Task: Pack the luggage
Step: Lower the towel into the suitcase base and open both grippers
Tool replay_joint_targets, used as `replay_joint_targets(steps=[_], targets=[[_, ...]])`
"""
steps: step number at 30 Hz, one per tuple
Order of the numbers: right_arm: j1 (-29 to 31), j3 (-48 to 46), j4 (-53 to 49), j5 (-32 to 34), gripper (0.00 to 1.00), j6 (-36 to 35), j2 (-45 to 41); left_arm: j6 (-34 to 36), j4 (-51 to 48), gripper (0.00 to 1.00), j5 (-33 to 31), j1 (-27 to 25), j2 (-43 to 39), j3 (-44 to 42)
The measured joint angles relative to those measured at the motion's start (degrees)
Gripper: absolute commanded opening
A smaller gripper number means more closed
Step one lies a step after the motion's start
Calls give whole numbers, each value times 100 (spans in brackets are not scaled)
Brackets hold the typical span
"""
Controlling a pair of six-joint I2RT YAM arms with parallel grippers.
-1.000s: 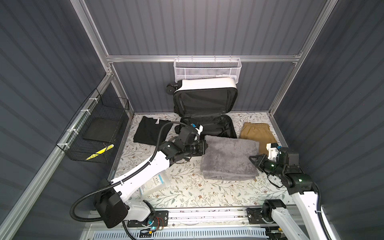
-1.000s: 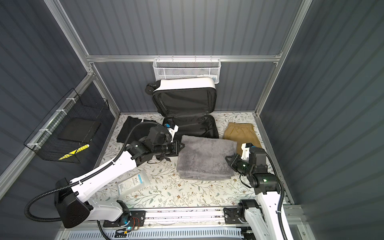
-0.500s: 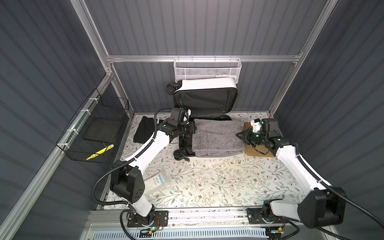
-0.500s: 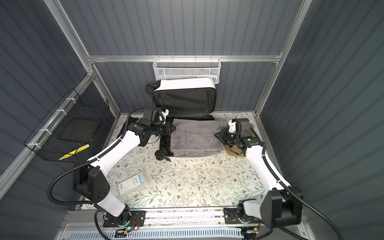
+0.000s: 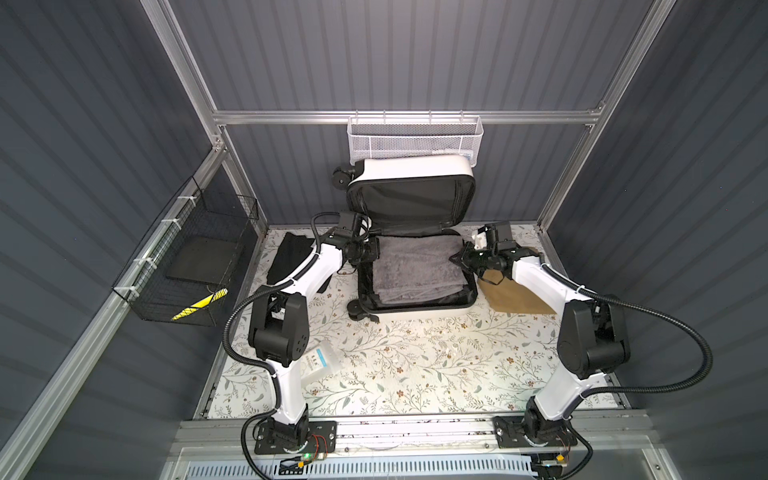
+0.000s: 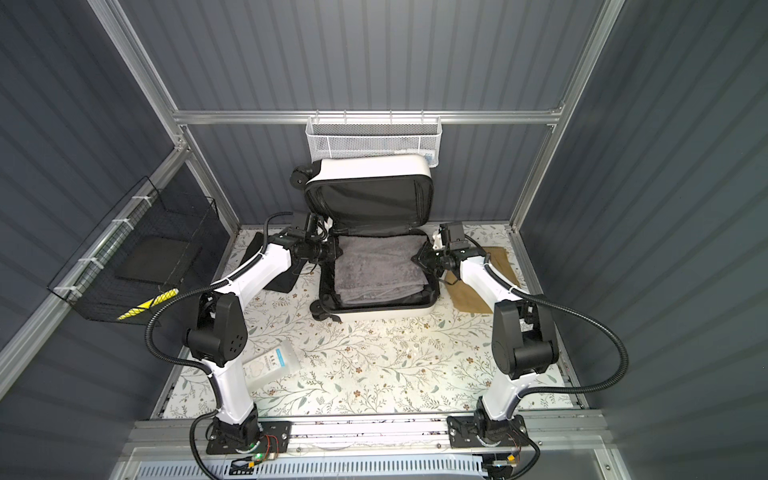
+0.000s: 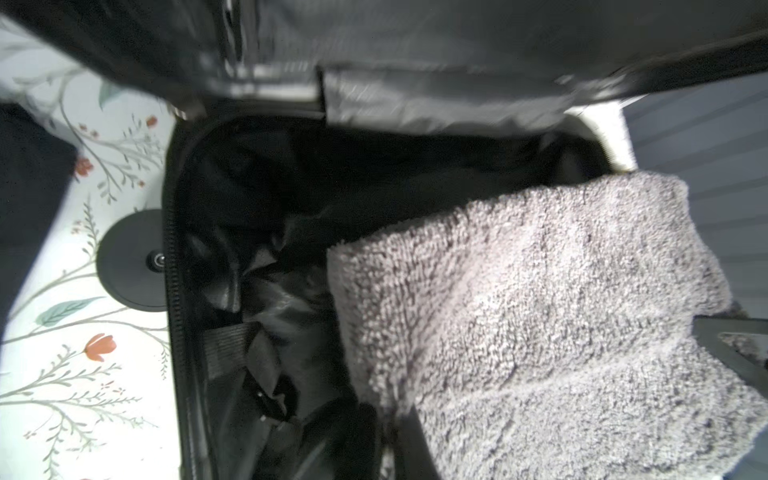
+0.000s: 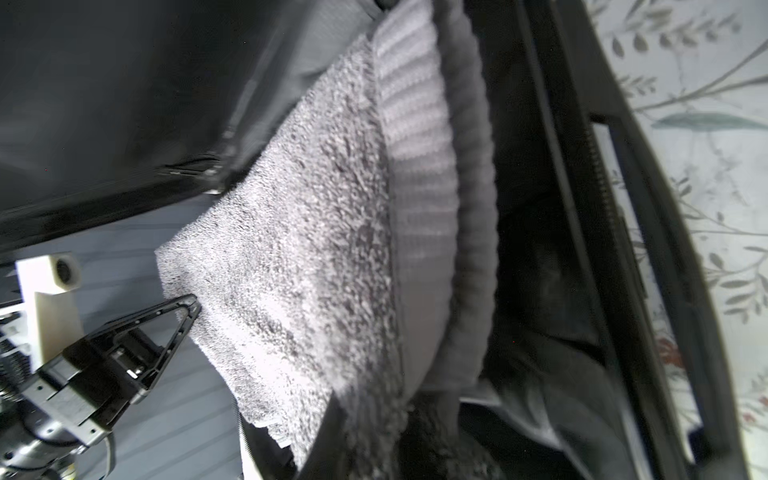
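The left hand (image 5: 375, 252) and right hand (image 5: 458, 261) each pinch the grey towel (image 5: 415, 270) inside the open luggage (image 5: 419, 312); the label on the pouch (image 5: 322, 365) is illegible.

The floral tabletop (image 5: 436, 365) bears the open luggage (image 5: 415, 168), a black garment (image 5: 289, 257), a tan garment (image 5: 515, 297) and a clear packet (image 5: 322, 365).

The luggage (image 5: 411, 168) lay open on the tabletop (image 5: 415, 365); white lid upright, black lining showing. Its base lay flat; black wheels on the left.
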Motion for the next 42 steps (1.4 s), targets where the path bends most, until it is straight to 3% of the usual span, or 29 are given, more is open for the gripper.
replay_joint_targets(steps=[8,9,11,15,17,19,24,29,30,35,42], targets=[[149,17,136,232,0,-76,575,201,-26,0,-114,26,398,0],[164,22,146,251,5,-90,627,221,-31,0,-127,31,433,0],[188,72,131,271,25,-105,730,258,-42,0,-153,39,487,0],[219,282,81,334,46,-199,835,319,-133,0,-223,66,568,79],[219,361,-22,382,58,-286,839,343,-190,10,-256,81,621,153],[219,422,-114,455,63,-363,809,400,-216,23,-278,87,651,212],[216,584,-540,772,67,-588,483,444,-297,71,-273,83,654,424],[214,658,-791,960,68,-697,-81,431,-323,89,-295,85,601,610],[214,660,-802,960,68,-699,-164,420,-337,97,-295,85,568,610],[295,660,-800,946,68,-669,-334,210,-302,100,-72,90,260,586],[645,669,-575,713,68,-442,136,-166,144,100,310,-9,-96,245]])
